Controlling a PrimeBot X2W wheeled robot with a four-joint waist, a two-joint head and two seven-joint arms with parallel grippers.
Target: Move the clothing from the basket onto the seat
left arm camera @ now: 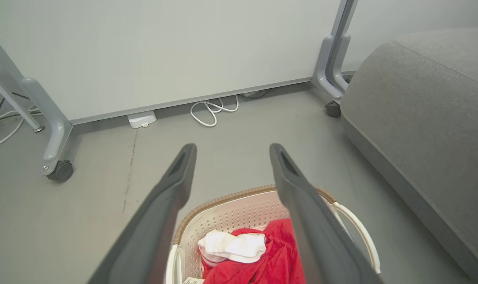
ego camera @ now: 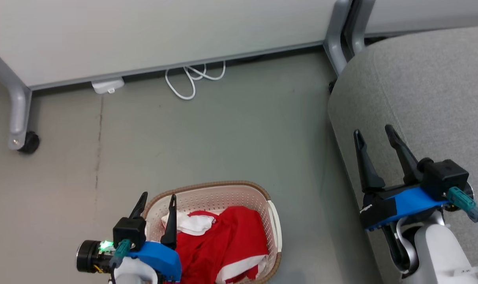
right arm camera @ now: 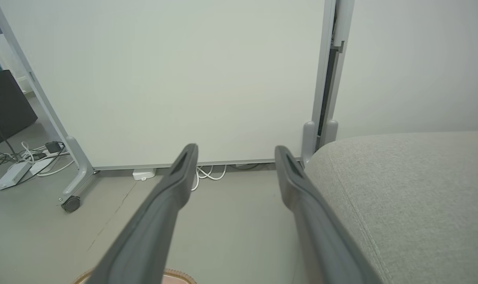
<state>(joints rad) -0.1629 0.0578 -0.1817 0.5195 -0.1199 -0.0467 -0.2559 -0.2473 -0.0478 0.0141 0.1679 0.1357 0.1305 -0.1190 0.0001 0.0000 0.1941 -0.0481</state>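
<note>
Left gripper point(ego camera: 158, 195) point(left arm camera: 233, 147): jaws spread wide, nothing between them. It hangs over the left end of the basket point(ego camera: 211, 185) point(left arm camera: 231, 195). In the head view one finger crosses the basket's inside and the other sits at or just outside the rim. Can't tell from these angles whether either finger touches fabric, though it looks clear. Right gripper point(ego camera: 372, 129) point(right arm camera: 235, 148): jaws also wide apart and empty, sitting over the left edge of the seat point(ego camera: 428, 98) point(left arm camera: 428, 110) point(right arm camera: 412, 189), fingers pointing toward the wall side. The clothing point(ego camera: 227, 236) point(left arm camera: 274, 252) is all in the basket — a red heap filling most of it, with a bunched white piece point(ego camera: 193, 223) point(left arm camera: 233, 244) on top near the left jaws and a white band showing at the near right corner. Basket stands on the grey floor point(ego camera: 223, 130), cream perforated walls, brown woven rim, white handle point(ego camera: 276, 225) point(left arm camera: 361, 232) on the seat side. It's apart from the seat, with a strip of floor between them. Seat is light grey fabric with a rounded corner, and no garment lies on the part in view. Behind it all is a pale partition panel point(ego camera: 144, 35) on grey legs, with a caster point(ego camera: 29, 142) at far left. A looped white cable point(ego camera: 191, 79) and a small white box point(ego camera: 107, 85) lie at its foot.
</note>
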